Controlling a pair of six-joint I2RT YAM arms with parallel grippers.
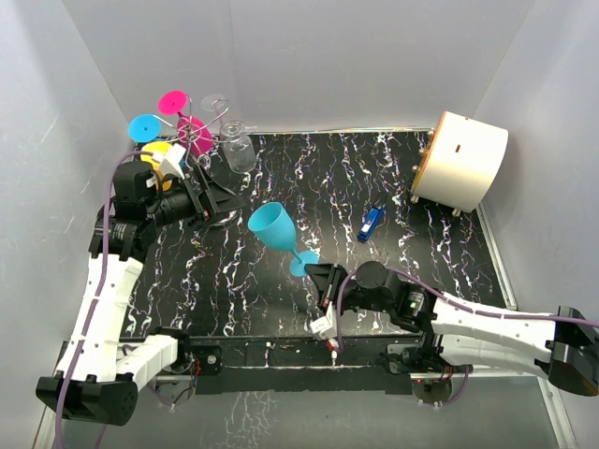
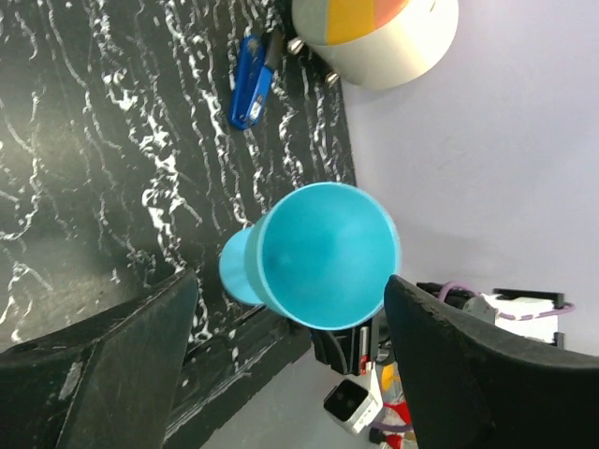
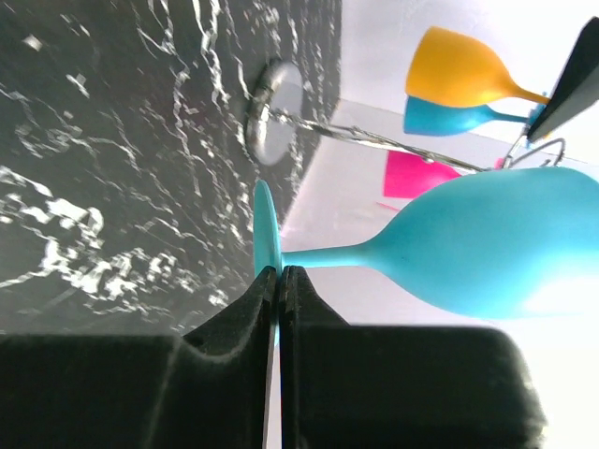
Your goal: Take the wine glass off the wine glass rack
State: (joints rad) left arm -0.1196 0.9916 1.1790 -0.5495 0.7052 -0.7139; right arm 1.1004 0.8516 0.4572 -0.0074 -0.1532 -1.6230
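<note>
Wine glass: the turquoise wine glass (image 1: 271, 226) is off the wine glass rack (image 3: 374, 140). It is carried tilted above the table (image 1: 449, 271), with its foot in the tips of the right pincer (image 1: 318, 274) and its stem and bowl reaching out beyond them.
Risk, slip: the hold looks slight, on an edge only. The bowl's weight, far out from the tips, could twist the foot from the pinch and drop the glass.
Risk, knock: a swing back toward the rack could strike the other glasses (image 1: 194, 136) hanging there.
Right pincer: pressed almost together, pinching the thin rim of the foot and touching nothing else.
Left pincer (image 2: 290, 281): spread wide and holding nothing. It is high beside the rack, and I cannot tell whether it touches it. The glass's mouth faces it, well ahead of its fingers.
</note>
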